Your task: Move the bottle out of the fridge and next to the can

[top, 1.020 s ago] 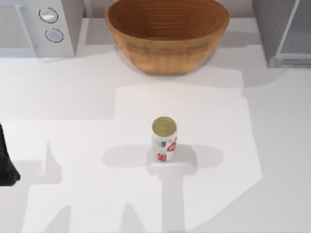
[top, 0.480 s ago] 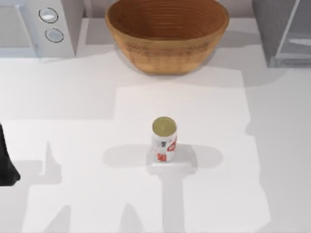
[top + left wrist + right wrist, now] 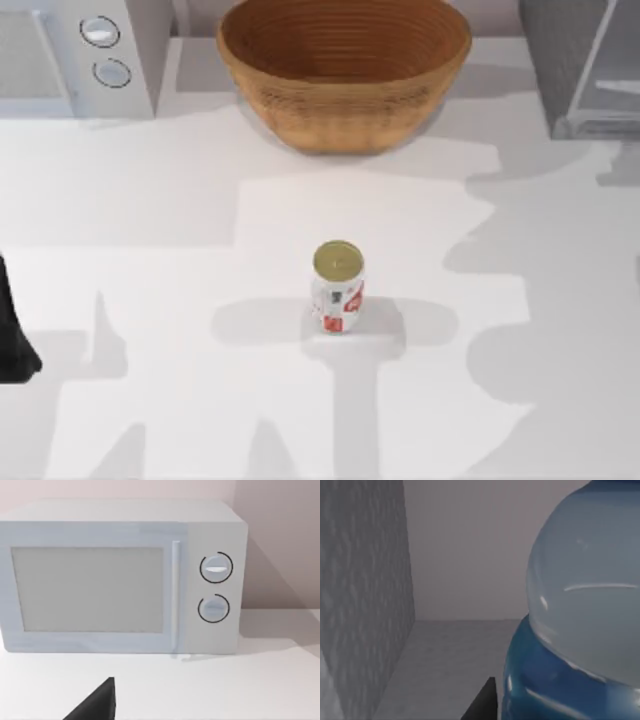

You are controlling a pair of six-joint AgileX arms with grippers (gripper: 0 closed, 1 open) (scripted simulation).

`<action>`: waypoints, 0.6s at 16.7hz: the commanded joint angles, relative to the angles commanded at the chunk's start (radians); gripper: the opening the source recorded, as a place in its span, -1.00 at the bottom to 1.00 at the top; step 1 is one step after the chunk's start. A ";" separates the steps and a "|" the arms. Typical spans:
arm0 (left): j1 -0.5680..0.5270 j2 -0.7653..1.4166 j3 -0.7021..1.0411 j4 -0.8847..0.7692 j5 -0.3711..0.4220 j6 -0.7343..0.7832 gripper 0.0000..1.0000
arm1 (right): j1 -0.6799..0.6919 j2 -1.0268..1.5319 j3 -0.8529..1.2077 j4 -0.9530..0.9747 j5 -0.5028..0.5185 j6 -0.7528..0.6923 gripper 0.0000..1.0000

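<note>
The bottle (image 3: 580, 615) sits inside the fridge (image 3: 580, 65), right before the right claw. Whether that claw is apart or together, I cannot tell. The can (image 3: 338, 286) stands on the table (image 3: 150, 300), well apart from the fridge.

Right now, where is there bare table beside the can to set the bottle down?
Both sides of the can are bare table, as is the front. Widest free patch: between can and the table's right edge. Crowded at the back: microwave, basket and fridge.

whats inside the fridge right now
The bottle stands inside the fridge, right by the right gripper's camera: clear shoulder above a blue label. Its cap and base are cut off, and the far side beyond it is hidden.
</note>
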 joint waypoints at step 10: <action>0.000 0.000 0.000 0.000 0.000 0.000 1.00 | 0.721 0.106 -0.209 0.321 0.617 0.038 -1.00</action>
